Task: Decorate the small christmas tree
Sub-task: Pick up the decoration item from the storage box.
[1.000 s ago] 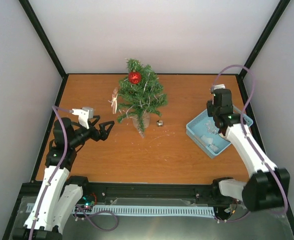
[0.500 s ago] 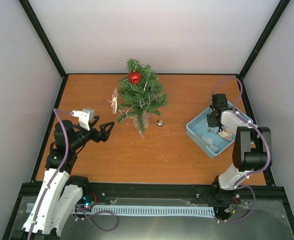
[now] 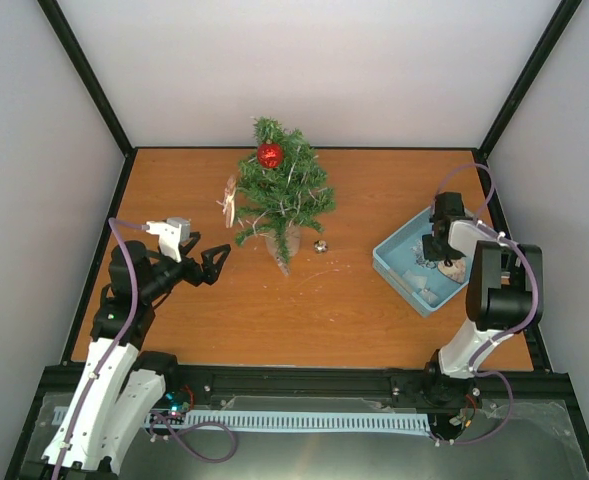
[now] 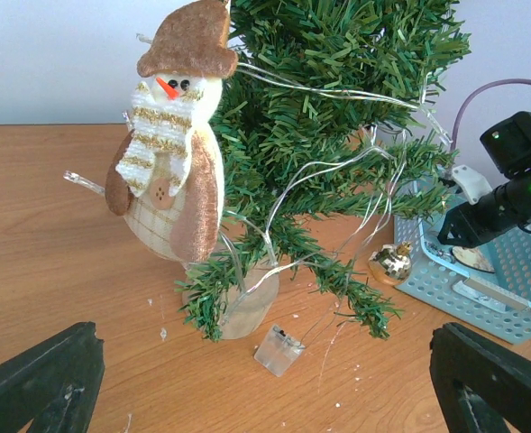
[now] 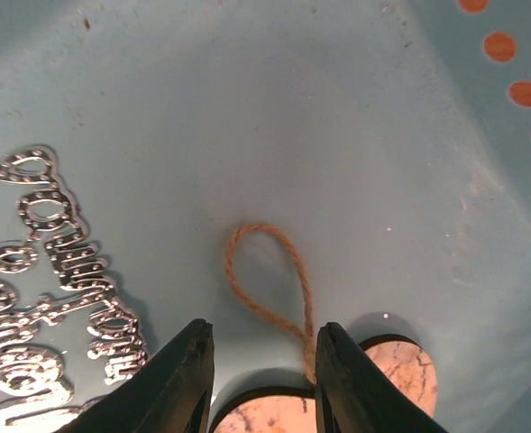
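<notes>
The right end effector [image 5: 263,338] was lowered into a pale blue perforated tray [image 3: 394,262], its fingers drawn partway together with a narrow gap left between them. A twine loop [image 5: 270,280] was seen lying in that gap, tied to a pale wooden ornament [image 5: 391,370] just under the fingertips. Whether anything was actually gripped could not be told. A piece of silver glitter lettering [image 5: 53,307] was also lying in the tray, beside the fingers.

The left end effector [image 3: 214,265] was held fully spread and empty above the orange wooden tabletop [image 3: 324,310], pointed toward the small christmas tree [image 3: 279,195]. The tree was placed at the far middle of the tabletop, hung with a red bauble [image 3: 270,155], a plush snowman [image 4: 170,153] and thin wire lights. A gold bauble [image 4: 391,263] was lying on the tabletop near its base. The tabletop was enclosed by white walls [image 3: 324,70].

The wooden ornament and the lettering were cut off by the frame edges, and the wording could not be read.
</notes>
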You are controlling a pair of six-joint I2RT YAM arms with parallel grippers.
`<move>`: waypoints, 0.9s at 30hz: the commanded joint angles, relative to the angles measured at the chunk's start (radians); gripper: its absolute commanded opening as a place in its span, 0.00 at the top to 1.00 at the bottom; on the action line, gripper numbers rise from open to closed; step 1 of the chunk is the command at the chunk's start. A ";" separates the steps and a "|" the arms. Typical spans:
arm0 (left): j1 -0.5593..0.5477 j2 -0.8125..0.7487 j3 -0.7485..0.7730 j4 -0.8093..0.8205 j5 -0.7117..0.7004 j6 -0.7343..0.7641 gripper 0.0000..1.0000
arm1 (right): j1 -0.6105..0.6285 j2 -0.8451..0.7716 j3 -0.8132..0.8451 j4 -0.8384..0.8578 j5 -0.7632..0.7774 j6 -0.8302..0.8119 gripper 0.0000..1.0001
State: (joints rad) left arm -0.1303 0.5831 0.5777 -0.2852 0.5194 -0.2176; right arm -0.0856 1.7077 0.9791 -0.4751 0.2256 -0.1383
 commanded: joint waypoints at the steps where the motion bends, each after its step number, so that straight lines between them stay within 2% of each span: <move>1: -0.007 -0.007 0.005 0.012 -0.004 0.023 0.00 | -0.011 0.039 0.006 0.020 0.032 0.000 0.65; 7: -0.006 -0.011 0.005 0.011 -0.003 0.024 0.00 | -0.018 0.079 0.029 0.054 0.035 -0.012 0.66; 12: -0.010 -0.012 0.004 0.010 -0.002 0.023 0.00 | -0.021 0.092 0.023 0.092 0.059 -0.030 0.71; 18: -0.012 -0.015 0.004 0.008 -0.007 0.024 0.00 | -0.026 0.127 0.026 0.087 0.042 -0.027 0.82; 22: -0.014 -0.016 0.005 0.007 -0.011 0.024 0.00 | -0.029 0.125 0.031 0.073 0.028 -0.027 0.97; 27: -0.015 -0.010 0.010 -0.010 -0.078 0.005 0.00 | -0.021 0.024 0.040 0.049 0.003 -0.004 0.97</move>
State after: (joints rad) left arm -0.1379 0.5781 0.5777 -0.2878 0.4969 -0.2173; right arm -0.1028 1.8011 1.0100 -0.3744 0.2638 -0.1635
